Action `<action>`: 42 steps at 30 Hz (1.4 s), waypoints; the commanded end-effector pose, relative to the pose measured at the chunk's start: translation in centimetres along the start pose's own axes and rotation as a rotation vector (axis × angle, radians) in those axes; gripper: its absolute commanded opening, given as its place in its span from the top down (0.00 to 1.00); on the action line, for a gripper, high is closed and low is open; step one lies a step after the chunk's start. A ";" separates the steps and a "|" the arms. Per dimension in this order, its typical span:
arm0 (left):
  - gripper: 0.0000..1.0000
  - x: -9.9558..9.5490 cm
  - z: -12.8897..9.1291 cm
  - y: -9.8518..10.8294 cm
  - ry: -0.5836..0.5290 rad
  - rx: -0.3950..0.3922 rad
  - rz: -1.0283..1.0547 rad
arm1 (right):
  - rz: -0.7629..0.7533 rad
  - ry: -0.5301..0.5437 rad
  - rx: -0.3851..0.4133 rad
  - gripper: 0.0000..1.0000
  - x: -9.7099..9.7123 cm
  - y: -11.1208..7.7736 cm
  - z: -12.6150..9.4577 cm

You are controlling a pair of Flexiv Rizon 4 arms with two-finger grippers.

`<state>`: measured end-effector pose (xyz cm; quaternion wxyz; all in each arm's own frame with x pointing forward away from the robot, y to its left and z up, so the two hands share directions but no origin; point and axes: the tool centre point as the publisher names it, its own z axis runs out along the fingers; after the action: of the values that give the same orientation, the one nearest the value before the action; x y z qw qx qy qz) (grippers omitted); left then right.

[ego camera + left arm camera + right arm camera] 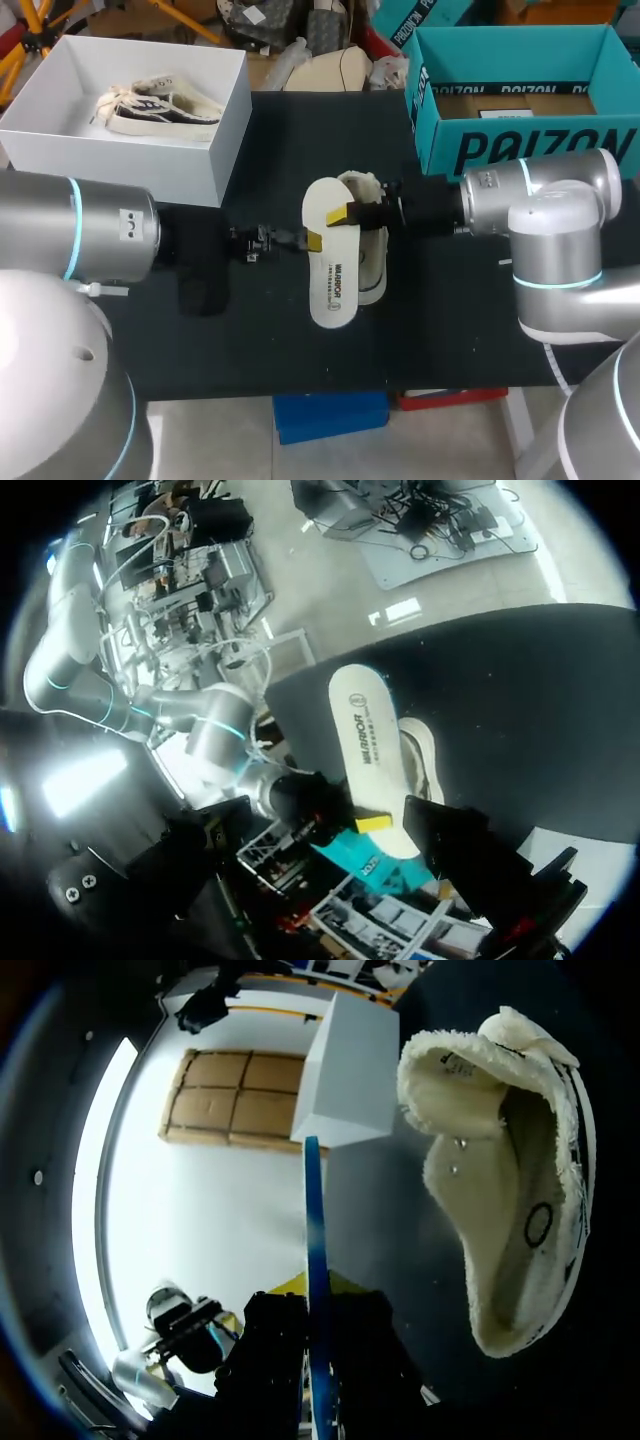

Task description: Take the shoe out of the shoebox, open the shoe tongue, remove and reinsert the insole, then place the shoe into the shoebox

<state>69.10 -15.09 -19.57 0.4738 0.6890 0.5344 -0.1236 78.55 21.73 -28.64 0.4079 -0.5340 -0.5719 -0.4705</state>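
Right end effector (340, 213) grips the insole (330, 275) beside the shoe (376, 262)

Here's the left arm (95, 240) in from the left edge, forearm level. The left gripper (308, 241) sits at frame centre, fingers spread wide, one yellow tip just at the rim of the insole (335, 275). The right arm (545, 200) enters from the right edge, elbow folded, forearm horizontal toward centre. The right gripper (348, 213) is pinched onto the insole, a finger on each face.
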 end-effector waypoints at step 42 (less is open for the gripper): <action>0.00 -1.1 3.0 -0.5 0.838 0.197 -0.278 | 0.001 -0.003 0.000 1.00 0.0 0.0 0.1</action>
<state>69.04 -17.40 -20.75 0.3095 0.6443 0.6956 -0.0723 78.55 21.80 -28.61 0.4074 -0.5344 -0.5722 -0.4701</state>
